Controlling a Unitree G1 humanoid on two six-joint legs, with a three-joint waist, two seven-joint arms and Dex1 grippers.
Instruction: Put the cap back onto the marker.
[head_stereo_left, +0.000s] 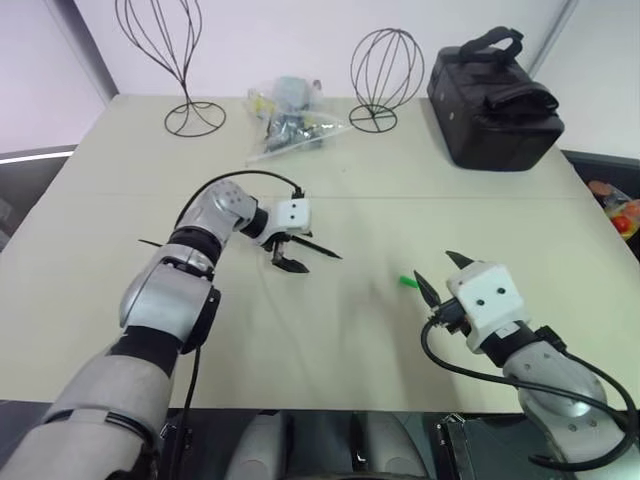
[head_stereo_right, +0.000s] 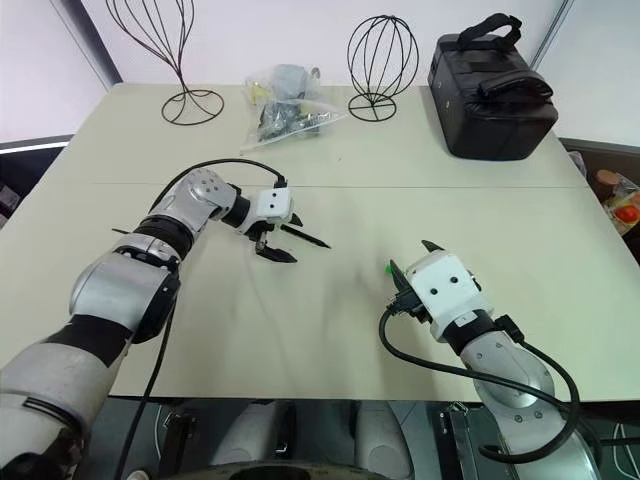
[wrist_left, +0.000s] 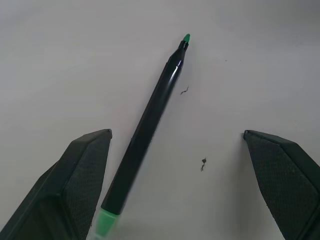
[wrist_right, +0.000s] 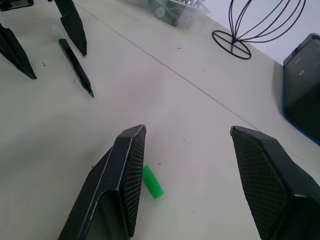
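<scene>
Both claws gape: left claw (wrist_left: 176, 133) over the marker (wrist_left: 150, 115), right claw (wrist_right: 188, 129) above and near the green cap (wrist_right: 152, 182).

I get bright, diffuse light across the pale table (head_stereo_left: 350, 340). Shadows beneath the left gripper (head_stereo_left: 288, 260) are faint and soft-edged, and a thin glare streak runs along the marker (wrist_left: 150, 117).
</scene>
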